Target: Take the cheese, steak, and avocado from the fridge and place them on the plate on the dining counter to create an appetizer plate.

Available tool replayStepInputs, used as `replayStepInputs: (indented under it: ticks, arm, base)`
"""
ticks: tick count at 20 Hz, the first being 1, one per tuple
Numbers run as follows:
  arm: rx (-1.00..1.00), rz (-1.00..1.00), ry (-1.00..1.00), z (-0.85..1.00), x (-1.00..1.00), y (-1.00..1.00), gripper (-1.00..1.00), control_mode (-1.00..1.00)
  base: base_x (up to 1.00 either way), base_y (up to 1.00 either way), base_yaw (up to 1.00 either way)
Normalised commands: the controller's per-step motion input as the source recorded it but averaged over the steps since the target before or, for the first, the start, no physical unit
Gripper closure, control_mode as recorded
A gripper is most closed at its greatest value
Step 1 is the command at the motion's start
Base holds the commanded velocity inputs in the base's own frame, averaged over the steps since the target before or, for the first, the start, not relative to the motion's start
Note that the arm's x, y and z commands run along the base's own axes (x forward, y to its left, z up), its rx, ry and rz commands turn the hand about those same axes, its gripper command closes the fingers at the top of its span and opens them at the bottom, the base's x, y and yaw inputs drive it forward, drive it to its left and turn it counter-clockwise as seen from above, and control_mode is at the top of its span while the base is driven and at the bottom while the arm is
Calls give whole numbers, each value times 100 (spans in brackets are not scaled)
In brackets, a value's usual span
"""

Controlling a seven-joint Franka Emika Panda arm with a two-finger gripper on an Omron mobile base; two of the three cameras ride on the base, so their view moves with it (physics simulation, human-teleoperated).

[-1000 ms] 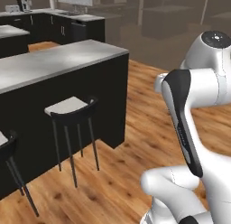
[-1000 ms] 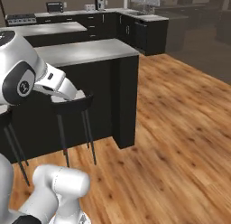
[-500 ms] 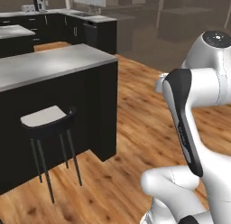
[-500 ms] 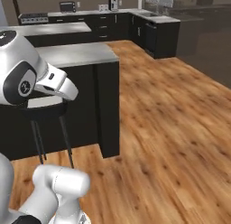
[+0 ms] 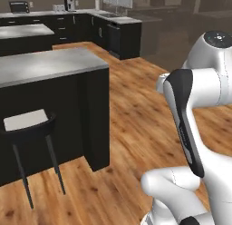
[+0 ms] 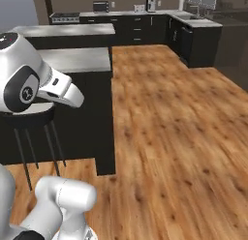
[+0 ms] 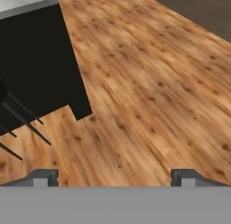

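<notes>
**Operator:** Report pincer condition.

**Technician:** In the hand view the pincer [image 7: 115, 175] points down at the wooden floor [image 7: 149, 96]. Its two finger tips [image 7: 43, 175] stand at the far sides of the view, so the jaws are spread wide with nothing between them. Nothing is held.

**Operator:** What has changed over the last second?

**Technician:** The whole picture has shifted in both base views, which indicates base travel, not movement of the furniture. The dining counter [image 5: 50, 65] has slid toward the left edge of the left base view. Two stools were visible before; now one stool [image 5: 28, 124] shows at its near side. The black end panel at the corner of the surface now stands close, and more open floor lies ahead. The arm posture is unchanged.

**Operator:** Location of task items?

**Technician:** The dining counter sits left of the robot; the visible part of its top is bare. The far kitchen run [image 6: 145, 16] lines the back wall. Fridge, plate, cheese, steak and avocado cannot be located from these views.

**Operator:** Task status?

**Technician:** Judged early: the base appears to be in transit, with no item yet collected.
</notes>
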Motion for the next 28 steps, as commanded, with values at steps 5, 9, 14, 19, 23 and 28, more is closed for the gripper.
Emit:
replayStepInputs:
  ticks: [5, 9, 14, 19, 23, 28]
  arm:
    - [0, 0, 0, 0, 0, 0, -100, 100]
    - [0, 0, 0, 0, 0, 0, -100, 100]
    - [0, 0, 0, 0, 0, 0, -100, 100]
    - [0, 0, 0, 0, 0, 0, -100, 100]
    - [0, 0, 0, 0, 0, 0, -100, 100]
    - [0, 0, 0, 0, 0, 0, -100, 100]
  base:
    - [70, -100, 33]
    - [81, -100, 33]
    - [90, -100, 35]
    - [96, -100, 36]
    - [99, -98, 38]
    - [100, -92, 39]
